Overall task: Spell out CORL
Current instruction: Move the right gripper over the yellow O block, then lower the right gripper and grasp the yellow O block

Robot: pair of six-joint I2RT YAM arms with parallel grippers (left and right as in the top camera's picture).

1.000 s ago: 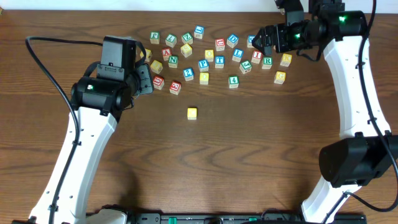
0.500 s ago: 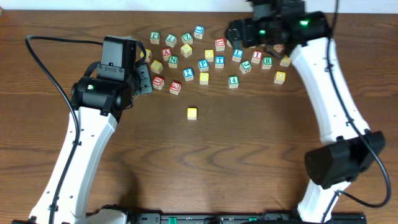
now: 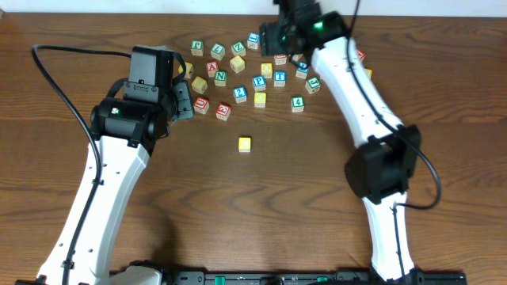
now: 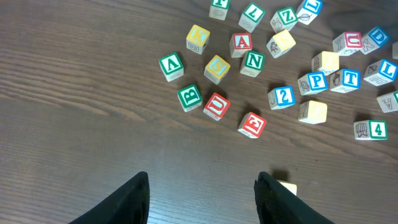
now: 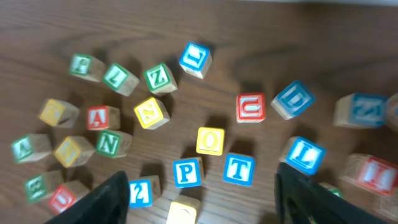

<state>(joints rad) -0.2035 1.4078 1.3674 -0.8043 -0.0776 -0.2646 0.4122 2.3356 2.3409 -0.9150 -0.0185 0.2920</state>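
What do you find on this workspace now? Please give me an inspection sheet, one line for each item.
Surface: dark wooden table.
Job's things: yellow O block and blue L block lie among the others; C and R not made out.
Clutter: other letter blocks scattered at the far side; one yellow block lies apart, nearer.
Grippers: left gripper open, empty; right gripper open, empty, above the blocks.
Cables: black cable loops by the left arm.
Surroundings: nothing seen.

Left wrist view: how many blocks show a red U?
2. A red U block beside the green B block; a second upper right, next to the blue D block. More may lie off-frame.
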